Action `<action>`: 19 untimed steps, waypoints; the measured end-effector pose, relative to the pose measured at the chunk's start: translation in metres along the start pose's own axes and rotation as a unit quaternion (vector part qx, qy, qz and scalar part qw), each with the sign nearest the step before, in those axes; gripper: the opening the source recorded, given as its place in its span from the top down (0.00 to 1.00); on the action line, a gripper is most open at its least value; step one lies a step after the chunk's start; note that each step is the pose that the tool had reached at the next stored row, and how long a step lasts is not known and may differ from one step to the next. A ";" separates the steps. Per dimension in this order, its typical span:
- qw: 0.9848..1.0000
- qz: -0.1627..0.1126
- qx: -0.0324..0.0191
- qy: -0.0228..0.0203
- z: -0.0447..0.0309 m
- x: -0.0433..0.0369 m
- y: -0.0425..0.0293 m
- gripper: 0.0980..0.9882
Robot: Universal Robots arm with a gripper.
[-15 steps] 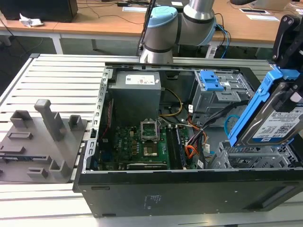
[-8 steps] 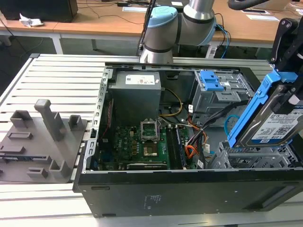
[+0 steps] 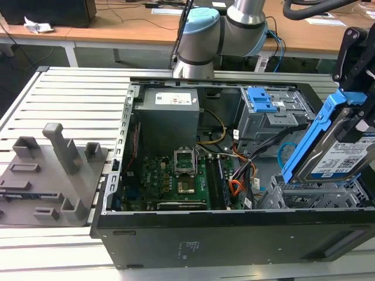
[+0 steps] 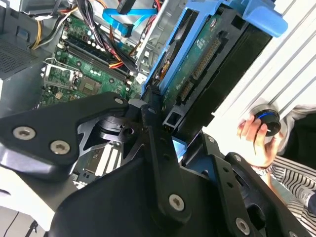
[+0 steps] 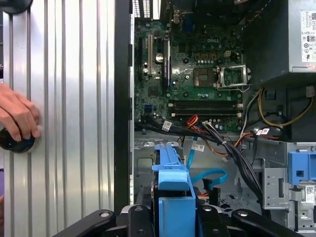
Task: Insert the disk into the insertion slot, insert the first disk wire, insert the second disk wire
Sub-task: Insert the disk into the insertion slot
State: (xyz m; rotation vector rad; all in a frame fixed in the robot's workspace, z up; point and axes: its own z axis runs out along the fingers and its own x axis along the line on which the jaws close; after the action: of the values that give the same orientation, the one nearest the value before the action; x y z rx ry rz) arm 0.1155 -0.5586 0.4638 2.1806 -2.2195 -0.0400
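Fingers (image 4: 157, 153) of the gripper (image 4: 173, 123) pinch the disk (image 3: 337, 157) by its blue carrier, holding it tilted over the open computer case (image 3: 234, 237), the drive not yet seated. The case, lying on its side with its panel off, rests on a slatted aluminium table (image 3: 70, 93). The grey-and-blue robot arm (image 3: 202, 35) rises behind the case's far wall. Off the case on the exterior view's left sits a grey fixture plate (image 3: 50, 175) with upright blocks. Inside the case, the power supply (image 3: 170, 117) fills the far corner on the exterior view's left, and the green motherboard (image 3: 176, 178) lies on the case floor in front of it. A taller grey cage (image 3: 275, 117) with a blue latch (image 3: 261, 99) stands against the case's far wall on the exterior view's right. The insertion slot (image 3: 304, 198), a low perforated cage, sits at the case's near corner on the exterior view's right, directly beneath the disk. The second disk wire (image 5: 207, 175), a light-blue loop, lies inside the case beside the slot, near the carrier. An orange, yellow and black wire bundle (image 3: 237, 178) crosses the case between motherboard and cages. Outside the case, a person's hand (image 5: 17, 116) rests on a black knob (image 5: 15, 142) on the table.
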 end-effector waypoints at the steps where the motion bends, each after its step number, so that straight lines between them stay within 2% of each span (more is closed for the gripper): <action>1: 1.000 0.000 0.000 0.000 -0.0001 -0.0026 -0.0010 0.70; 5: 1.000 0.000 0.000 0.000 0.0012 -0.0070 -0.0022 0.70; 7: 1.000 0.000 0.000 0.000 0.0054 -0.0073 -0.0036 0.70; 10: 1.000 0.000 0.000 0.000 0.0168 -0.0074 -0.0046 0.70; 15: 1.000 0.000 0.000 0.000 0.0264 -0.0074 -0.0052 0.70; 19: 1.000 0.000 0.000 0.000 0.0391 -0.0074 -0.0057 0.70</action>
State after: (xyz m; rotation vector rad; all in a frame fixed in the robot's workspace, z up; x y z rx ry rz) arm 0.1197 -0.5513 0.4244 2.1807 -2.2190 -0.0401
